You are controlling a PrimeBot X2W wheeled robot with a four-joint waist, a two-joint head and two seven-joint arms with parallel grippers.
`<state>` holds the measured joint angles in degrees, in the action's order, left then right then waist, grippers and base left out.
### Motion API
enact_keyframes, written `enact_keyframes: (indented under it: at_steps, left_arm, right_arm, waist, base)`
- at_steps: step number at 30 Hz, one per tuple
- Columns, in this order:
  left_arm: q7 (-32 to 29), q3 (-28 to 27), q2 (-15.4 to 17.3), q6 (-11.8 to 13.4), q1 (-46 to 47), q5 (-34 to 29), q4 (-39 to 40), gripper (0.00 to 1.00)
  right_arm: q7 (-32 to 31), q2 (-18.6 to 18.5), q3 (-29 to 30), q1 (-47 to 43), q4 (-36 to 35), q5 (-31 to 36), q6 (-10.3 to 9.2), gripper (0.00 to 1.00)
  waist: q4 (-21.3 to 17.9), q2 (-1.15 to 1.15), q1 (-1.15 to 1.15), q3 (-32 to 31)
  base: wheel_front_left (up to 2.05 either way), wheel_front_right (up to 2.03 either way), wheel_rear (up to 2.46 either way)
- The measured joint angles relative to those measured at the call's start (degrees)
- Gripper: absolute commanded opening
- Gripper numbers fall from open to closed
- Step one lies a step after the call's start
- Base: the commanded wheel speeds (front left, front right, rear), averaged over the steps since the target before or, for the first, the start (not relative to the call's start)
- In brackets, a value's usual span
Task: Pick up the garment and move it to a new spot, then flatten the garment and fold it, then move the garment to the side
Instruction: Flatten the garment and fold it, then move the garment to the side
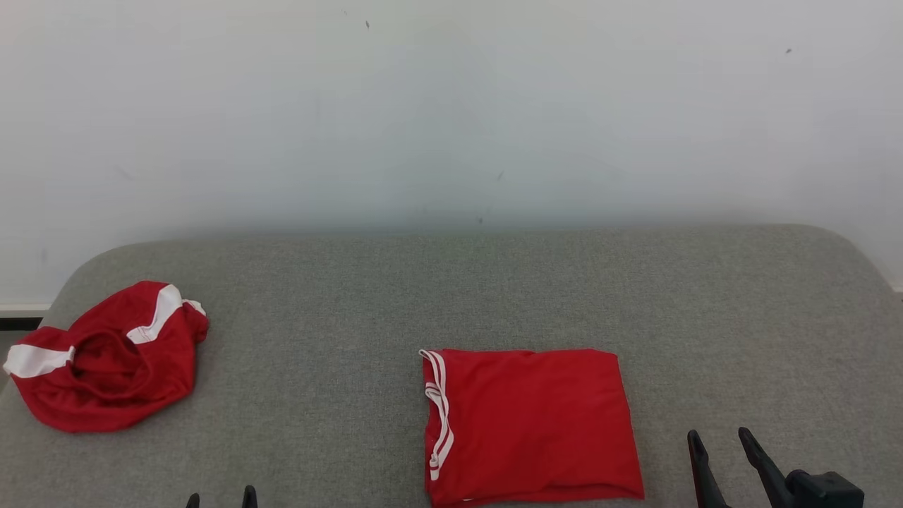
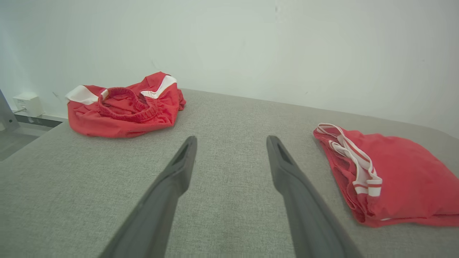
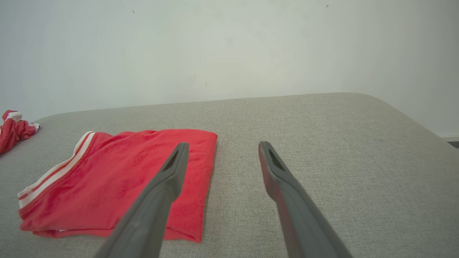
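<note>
Folded red garment lay flat on grey worktop; crumpled red shorts well apart, leftward. Left hand and right hand spread open, empty.

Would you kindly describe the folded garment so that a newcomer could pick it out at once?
A grey fabric surface meets a white wall. Near its front edge, about the middle, lies the folded red garment. Unlike the crumpled red garment at far left, it is a flat rectangle with white-striped trim.

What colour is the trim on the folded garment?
White with a red stripe; the trim is clearest in left wrist view.
</note>
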<state>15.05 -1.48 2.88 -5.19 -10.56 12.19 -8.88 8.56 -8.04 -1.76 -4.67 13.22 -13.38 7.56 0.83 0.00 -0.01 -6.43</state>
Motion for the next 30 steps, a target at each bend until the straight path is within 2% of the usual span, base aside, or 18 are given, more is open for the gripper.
enact_keyframes:
  at_steps: [22,30]
  left_arm:
    - [0.00,0.16,0.00,-0.96,1.10,-1.10,-0.90,1.00]
    - [0.00,2.25,0.00,-0.87,1.23,-0.98,-0.57,1.00]
  right_arm:
    - [-1.08,0.48,0.26,0.06,-1.22,-0.24,0.00,1.00]
    - [-13.01,1.09,-0.05,6.06,-0.29,-1.38,-0.01,1.00]
  waist:
    - [-0.15,0.00,0.01,0.84]
    - [1.12,0.00,0.01,1.38]
  base:
    - [0.00,0.00,0.00]
    - [0.00,0.00,0.00]
